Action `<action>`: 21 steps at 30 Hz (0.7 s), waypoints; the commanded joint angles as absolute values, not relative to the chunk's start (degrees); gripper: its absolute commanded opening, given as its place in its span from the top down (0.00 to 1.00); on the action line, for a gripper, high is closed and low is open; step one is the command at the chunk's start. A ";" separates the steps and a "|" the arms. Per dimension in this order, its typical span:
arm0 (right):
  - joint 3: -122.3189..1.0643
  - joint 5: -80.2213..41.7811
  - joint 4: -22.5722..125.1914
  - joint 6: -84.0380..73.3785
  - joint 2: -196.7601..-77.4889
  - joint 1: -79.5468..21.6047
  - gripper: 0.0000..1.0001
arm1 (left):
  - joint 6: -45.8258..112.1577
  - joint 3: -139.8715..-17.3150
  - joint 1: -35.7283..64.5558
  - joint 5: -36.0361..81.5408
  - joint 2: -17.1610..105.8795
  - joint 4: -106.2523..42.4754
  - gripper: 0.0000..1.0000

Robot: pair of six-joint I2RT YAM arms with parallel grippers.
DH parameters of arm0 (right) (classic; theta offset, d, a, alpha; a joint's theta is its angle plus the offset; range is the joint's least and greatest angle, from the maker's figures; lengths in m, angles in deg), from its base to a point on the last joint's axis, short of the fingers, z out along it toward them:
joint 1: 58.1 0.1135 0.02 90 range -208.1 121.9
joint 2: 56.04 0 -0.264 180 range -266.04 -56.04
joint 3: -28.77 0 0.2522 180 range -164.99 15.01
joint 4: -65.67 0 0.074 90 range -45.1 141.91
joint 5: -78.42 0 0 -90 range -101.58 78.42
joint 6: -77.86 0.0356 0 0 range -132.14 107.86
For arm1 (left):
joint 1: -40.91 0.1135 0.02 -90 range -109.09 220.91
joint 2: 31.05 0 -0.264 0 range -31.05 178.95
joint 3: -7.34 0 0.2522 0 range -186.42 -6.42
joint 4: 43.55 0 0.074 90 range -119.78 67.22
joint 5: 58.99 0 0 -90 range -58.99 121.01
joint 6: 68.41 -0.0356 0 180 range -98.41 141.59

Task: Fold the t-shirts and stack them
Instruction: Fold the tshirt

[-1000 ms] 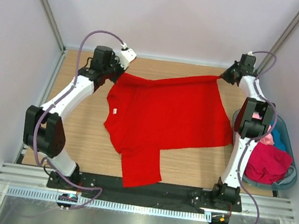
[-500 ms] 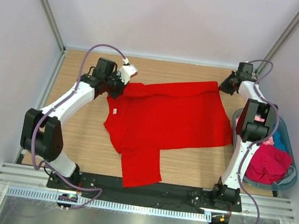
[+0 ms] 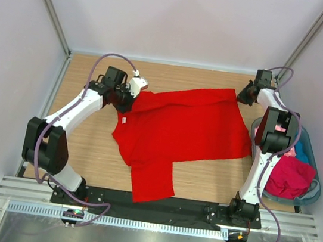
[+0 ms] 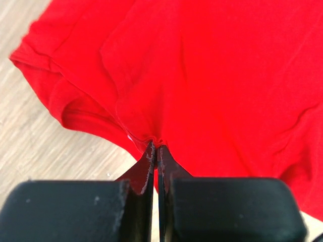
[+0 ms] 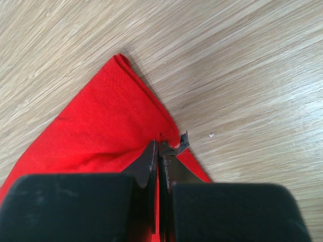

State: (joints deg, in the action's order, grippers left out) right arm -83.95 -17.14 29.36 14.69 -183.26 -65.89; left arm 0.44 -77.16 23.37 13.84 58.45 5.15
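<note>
Two claws point(image 4: 155, 149) point(image 5: 159, 144) pinch red t-shirt point(image 3: 185, 121), basket point(image 3: 319, 186) partly arm-hidden.

Flat on the middle of the table point(image 3: 85, 152): spread t-shirt point(image 3: 184, 130), neck end to the left, hem end to the right. One sleeve reaching toward the near edge, between the two arm bases. Neck label point(image 3: 124, 119) just inside the left edge of the cloth.

At the far-left corner of the cloth: left gripper point(image 3: 130, 95), pinched onto a raised fold, bare table just to its left.

At the far-right corner: right gripper point(image 3: 241, 95), pinched onto the cloth's edge, bare table behind and to the right of it.

At the right edge of the table, beyond the right arm: basket point(image 3: 314, 192), apart from the spread cloth. Inside it: heaped t-shirts point(image 3: 289, 175).
</note>
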 commanded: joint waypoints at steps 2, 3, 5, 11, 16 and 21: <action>-84.84 -15.53 29.32 13.26 -180.23 -66.54 0.99 | -0.47 -76.82 23.25 14.40 55.79 7.74 1.00; -85.18 -15.62 29.14 13.26 -180.23 -66.62 0.99 | -0.47 -76.91 23.25 14.66 55.27 7.74 1.00; -86.24 -16.15 28.79 13.17 -180.06 -66.62 0.99 | -0.47 -77.44 23.25 14.67 54.82 7.66 1.00; -85.90 -16.24 28.35 13.08 -178.04 -66.62 0.99 | 0.84 -77.44 22.54 15.11 54.30 7.22 1.00; -82.65 -16.24 29.14 12.55 -177.24 -66.62 0.99 | 2.51 -76.04 21.49 13.71 54.56 8.00 1.00; -82.11 -16.15 27.74 12.73 -176.63 -66.62 0.89 | 4.97 -76.30 20.96 12.56 55.70 11.35 0.87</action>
